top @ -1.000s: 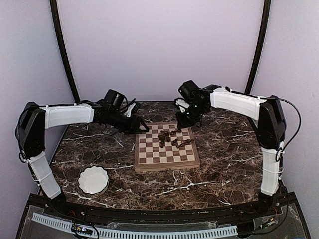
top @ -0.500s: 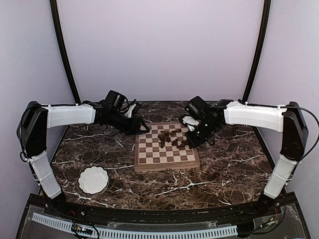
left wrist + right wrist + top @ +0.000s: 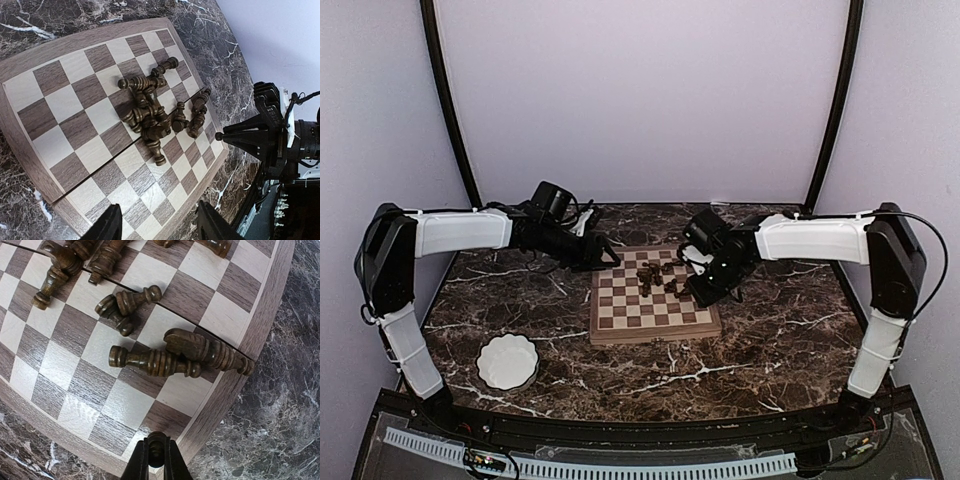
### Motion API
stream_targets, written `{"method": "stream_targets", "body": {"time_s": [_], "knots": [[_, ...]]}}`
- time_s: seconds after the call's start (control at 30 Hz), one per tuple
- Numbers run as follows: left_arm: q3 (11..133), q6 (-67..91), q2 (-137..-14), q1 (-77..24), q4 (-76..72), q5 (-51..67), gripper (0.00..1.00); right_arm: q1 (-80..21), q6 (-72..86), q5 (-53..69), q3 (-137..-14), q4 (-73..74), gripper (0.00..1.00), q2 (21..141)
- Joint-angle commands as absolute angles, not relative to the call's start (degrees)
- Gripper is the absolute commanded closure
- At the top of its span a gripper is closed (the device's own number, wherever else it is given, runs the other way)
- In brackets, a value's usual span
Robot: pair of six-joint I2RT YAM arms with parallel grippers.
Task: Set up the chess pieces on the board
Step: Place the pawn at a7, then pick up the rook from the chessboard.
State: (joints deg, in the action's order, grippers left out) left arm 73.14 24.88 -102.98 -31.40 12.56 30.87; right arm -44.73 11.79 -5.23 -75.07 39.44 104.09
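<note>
The dark marble table (image 3: 770, 340) carries the board (image 3: 620, 312) at its middle, lying flat. The left gripper (image 3: 607, 257) hovers at the board's far left corner, its jaws apart with nothing between them. The right gripper (image 3: 156, 460) hangs over the board's right rim, clamped on a small dark pawn (image 3: 156, 447). A white scalloped bowl (image 3: 508, 342) sits near the front left, well apart from the board. The chess pieces (image 3: 150, 120) lie toppled in a loose heap on the board's far right squares.
</note>
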Motion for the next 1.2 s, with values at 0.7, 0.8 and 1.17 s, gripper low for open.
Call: {"method": "stream_targets", "body": {"time_s": [0.7,0.8,1.17], "knots": [[75.37,24.74,-103.60,-31.81,14.20,31.86,0.47,-44.91,12.95,-7.80,-78.39,40.81,0.68,104.51],[75.10,24.62,-103.39,-31.82,14.44,31.38,0.46,-44.78,11.94,-9.19,-82.31,43.34,0.67,103.87],[76.42,24.80,-103.98,-33.08,15.60,28.71,0.50,-42.80,13.33,-5.15,-95.56,42.32,0.77,111.51]]}}
